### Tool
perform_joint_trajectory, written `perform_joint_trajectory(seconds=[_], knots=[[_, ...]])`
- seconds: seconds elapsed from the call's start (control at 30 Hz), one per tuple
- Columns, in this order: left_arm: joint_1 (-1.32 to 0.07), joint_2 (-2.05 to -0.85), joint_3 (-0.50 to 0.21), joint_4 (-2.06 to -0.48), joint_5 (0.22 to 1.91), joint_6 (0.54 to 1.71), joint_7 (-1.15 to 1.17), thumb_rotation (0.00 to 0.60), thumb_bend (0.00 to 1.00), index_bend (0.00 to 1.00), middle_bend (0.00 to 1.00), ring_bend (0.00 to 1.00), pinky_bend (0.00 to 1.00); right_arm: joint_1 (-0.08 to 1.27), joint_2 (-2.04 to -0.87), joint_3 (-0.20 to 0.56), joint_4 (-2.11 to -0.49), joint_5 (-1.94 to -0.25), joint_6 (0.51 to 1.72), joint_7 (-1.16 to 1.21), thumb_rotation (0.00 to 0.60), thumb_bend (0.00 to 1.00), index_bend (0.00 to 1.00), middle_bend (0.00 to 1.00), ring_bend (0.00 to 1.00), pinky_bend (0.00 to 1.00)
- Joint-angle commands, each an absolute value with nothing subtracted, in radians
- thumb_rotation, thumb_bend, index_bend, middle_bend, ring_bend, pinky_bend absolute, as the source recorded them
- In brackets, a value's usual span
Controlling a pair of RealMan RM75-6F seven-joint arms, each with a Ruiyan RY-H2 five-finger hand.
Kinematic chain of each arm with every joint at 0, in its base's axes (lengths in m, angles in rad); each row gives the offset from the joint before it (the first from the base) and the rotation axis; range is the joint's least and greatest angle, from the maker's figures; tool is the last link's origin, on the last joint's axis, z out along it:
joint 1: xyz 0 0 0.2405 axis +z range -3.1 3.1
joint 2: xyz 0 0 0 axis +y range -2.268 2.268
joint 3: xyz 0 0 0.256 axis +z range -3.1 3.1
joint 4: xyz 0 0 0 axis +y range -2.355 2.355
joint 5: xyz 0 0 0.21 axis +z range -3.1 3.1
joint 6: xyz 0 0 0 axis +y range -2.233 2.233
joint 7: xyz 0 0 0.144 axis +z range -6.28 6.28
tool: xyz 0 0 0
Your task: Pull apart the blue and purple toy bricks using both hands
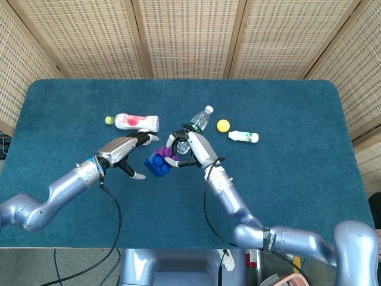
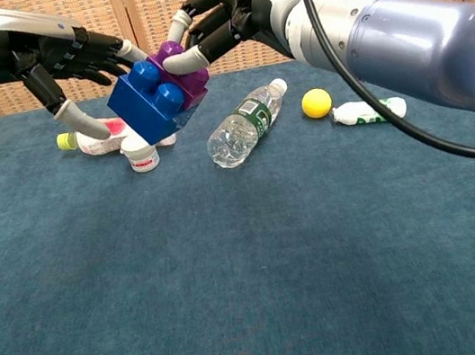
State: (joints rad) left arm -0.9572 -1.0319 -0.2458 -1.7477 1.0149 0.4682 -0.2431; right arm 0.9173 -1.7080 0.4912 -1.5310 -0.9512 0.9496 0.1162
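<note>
I have the blue brick and purple brick, one of each, joined and held above the bench. My right hand pinches the purple brick. My left hand is spread, its fingers just reaching the blue brick. Three bottles, one jar, one ball lie beyond.
</note>
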Motion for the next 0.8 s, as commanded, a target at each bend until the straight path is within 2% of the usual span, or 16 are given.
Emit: perform_joint_trajectory(seconds=[0.03,0.5,0.8], knots=[[-0.990,-1.027,-0.214,-1.756,0.951,0.460,-0.206,0.600,0.00,0.13,0.08,0.00,0.00,0.918,-1.702,0.494,-1.540,-0.939,0.953,0.107,0.600,0.32,0.63,0.64,0.28,0.06],[-1.033,-1.051,-0.187,-1.752,0.850,0.477,-0.174,0.600,0.00,0.13,0.13,0.00,0.00,0.921,-1.696,0.485,-1.550,-0.917,0.951,0.095,0.600,0.32,0.63,0.64,0.28,0.06],[-1.062,-1.071,-0.172,-1.761,0.795,0.504,-0.147,0.600,0.00,0.24,0.23,0.00,0.00,0.924,-1.698,0.482,-1.561,-0.916,0.957,0.090,0.600,0.32,0.63,0.65,0.28,0.06]])
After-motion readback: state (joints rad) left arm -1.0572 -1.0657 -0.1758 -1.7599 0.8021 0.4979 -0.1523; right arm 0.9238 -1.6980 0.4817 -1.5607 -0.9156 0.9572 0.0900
